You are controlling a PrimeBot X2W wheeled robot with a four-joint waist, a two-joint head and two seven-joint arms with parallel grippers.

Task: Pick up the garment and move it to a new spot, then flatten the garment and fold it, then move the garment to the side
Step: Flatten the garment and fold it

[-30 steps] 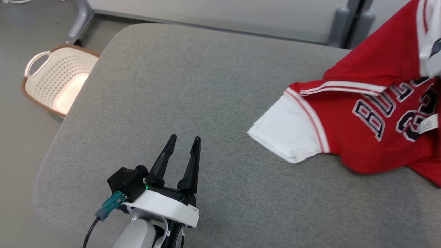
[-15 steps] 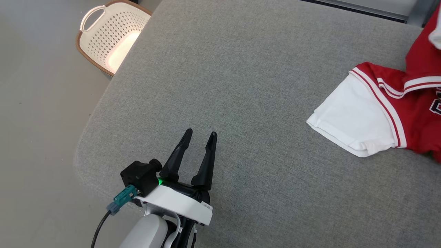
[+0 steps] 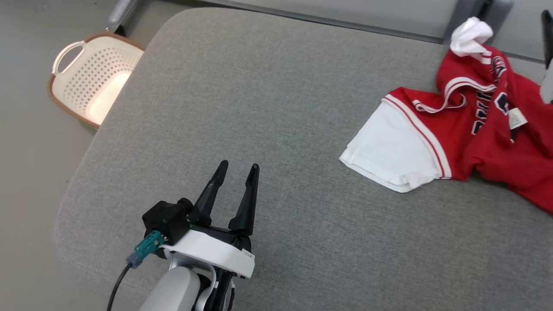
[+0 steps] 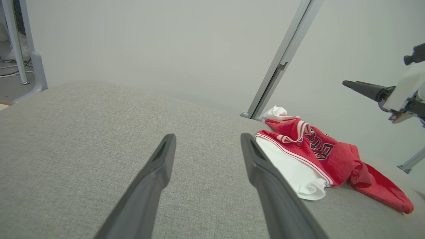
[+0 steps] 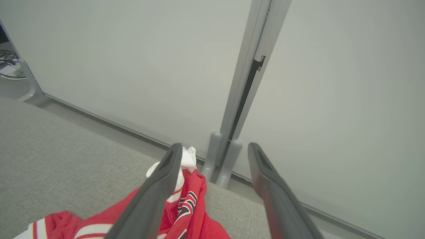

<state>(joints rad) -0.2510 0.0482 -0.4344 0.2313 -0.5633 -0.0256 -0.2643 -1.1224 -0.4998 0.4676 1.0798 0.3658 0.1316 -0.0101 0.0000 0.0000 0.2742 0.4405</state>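
The left gripper's point(image 3: 239, 166) fingers stand spread with nothing between them, tips pointing away over bare grey fabric. They hover low over the near left part of the desk point(image 3: 268, 95), well apart from the garment point(image 3: 488, 147). A teal connector point(image 3: 146, 249) with a dark cable juts from the wrist's left side, just below the small black camera block.

The right gripper's point(image 5: 215, 145) fingers are spread as well and hold nothing. In the left wrist view that gripper hangs in the air above the desk's right side, clear of the cloth, one dark finger pointing left.

The garment is a red jersey with white-striped trim and dark lettering (the letters are too crumpled to read). It lies bunched on the right side of the desk, running off the right edge of the head view. One white sleeve point(image 3: 389, 151) lies flat on the desk, spread toward the middle. The other white sleeve point(image 3: 470, 32) sticks up in a knot at the far edge. A small white label point(image 3: 515, 119) shows on the red fabric.

Behind the desk stands a pale grey partition, its post point(image 5: 229, 162) ending in two rounded feet just past the garment. On the floor point(image 3: 26, 172), beside the desk's far left corner, sits a cream perforated basket point(image 3: 77, 73) with a brown rim.
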